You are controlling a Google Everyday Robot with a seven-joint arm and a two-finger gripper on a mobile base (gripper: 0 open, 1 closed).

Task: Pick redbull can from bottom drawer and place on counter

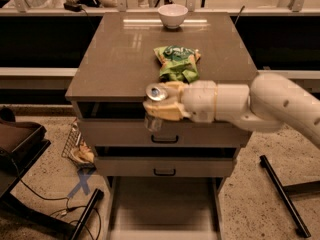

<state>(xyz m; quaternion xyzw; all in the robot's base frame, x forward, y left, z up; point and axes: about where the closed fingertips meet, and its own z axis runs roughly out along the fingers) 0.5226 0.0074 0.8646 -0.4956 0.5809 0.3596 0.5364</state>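
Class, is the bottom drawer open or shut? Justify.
Open: the bottom drawer juts forward, floor visible. The gripper holds the redbull can at counter edge.

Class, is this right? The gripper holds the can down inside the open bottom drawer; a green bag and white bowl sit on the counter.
No. The camera view shows the gripper holding the can up at the front edge of the counter, above the bottom drawer. The rest holds.
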